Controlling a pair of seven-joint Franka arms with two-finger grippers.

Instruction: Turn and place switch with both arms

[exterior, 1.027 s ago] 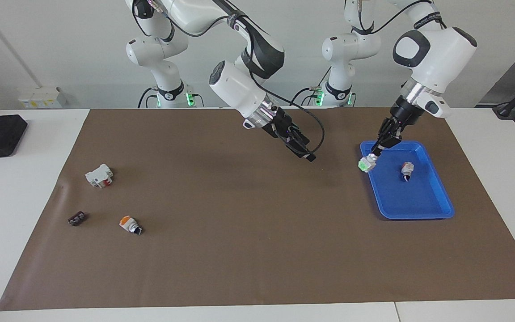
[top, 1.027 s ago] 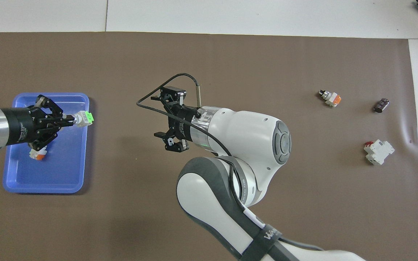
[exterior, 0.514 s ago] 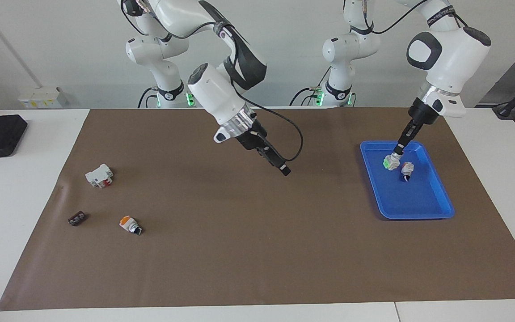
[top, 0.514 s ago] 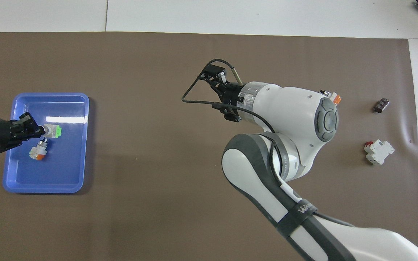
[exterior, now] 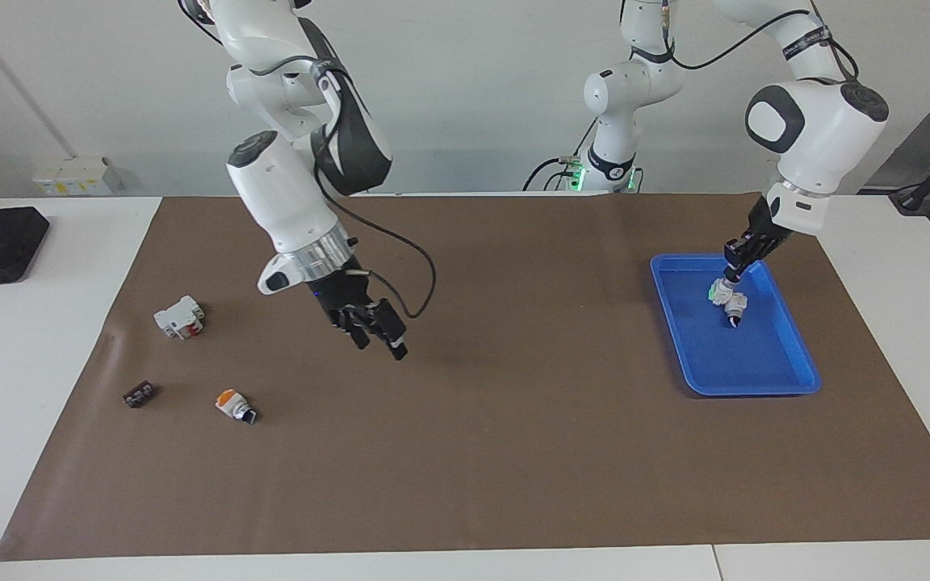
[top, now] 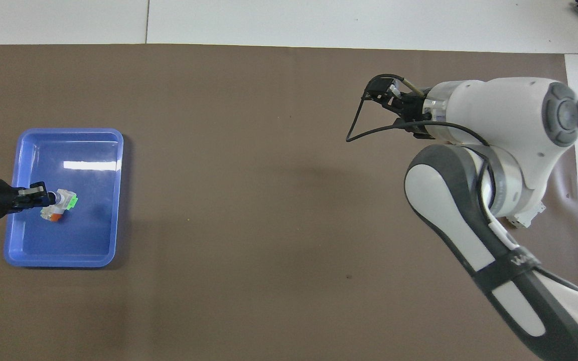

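The left pincer (exterior: 725, 278) is in the air above the blue tray (exterior: 788, 379) at the left arm's end of the desk (exterior: 45, 339), clenched on the switch (exterior: 717, 292) by its knob end. The switch, white with a green end, is held above the tray floor, higher than a second white switch with an orange end (exterior: 735, 305); whether the 2 touch cannot be told. In the overhead view the switch (top: 67, 199) lies partly over the orange-ended one (top: 50, 215), with the pincer (top: 43, 198) reaching in across the tray's (top: 68, 260) rim.

The right pincer (exterior: 376, 335) hangs in the air over the brown mat (exterior: 473, 452), tilted down, fingers released and holding nothing. On the mat toward the right arm's end lie a white block with red marking (exterior: 179, 316), a small dark part (exterior: 139, 394) and an orange-capped switch (exterior: 234, 405), all apart from one another.
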